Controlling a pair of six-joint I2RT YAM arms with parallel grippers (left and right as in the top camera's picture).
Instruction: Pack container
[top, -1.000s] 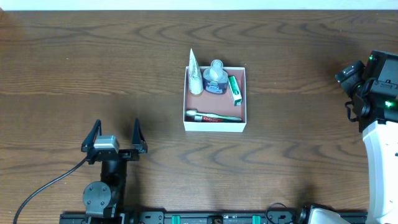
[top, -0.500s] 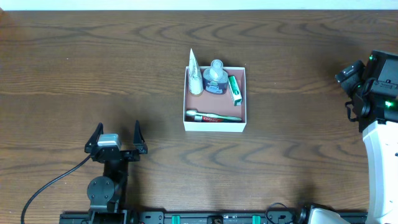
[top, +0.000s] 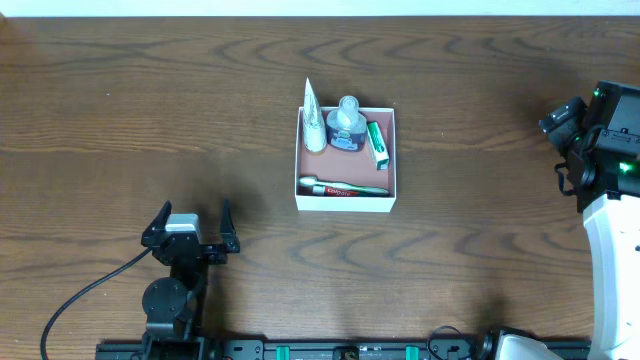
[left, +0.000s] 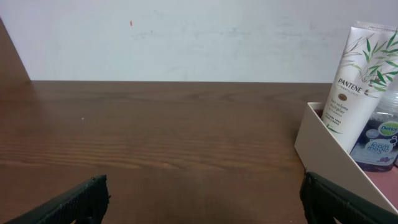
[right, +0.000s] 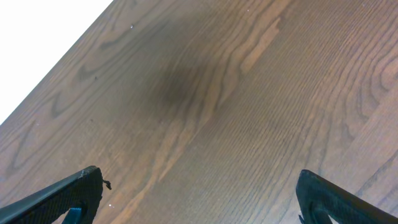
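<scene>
While both arms sit well apart from it, your container (top: 346, 203) rests near the middle of the desk (top: 120, 120), slightly toward the far edge. In its far-left corner stands a white Pantene tube (top: 314, 125), with a blue-labelled bottle (top: 347, 130) just beside it. A green tube (top: 377, 146) lies along the right wall, and a slim green-and-red item (top: 345, 188) along the near wall. Your left gripper (top: 192, 213) sits near the near edge, fingers spread wide and empty. Your right gripper (right: 198, 177), by the right edge, is likewise parted over bare wood.
</scene>
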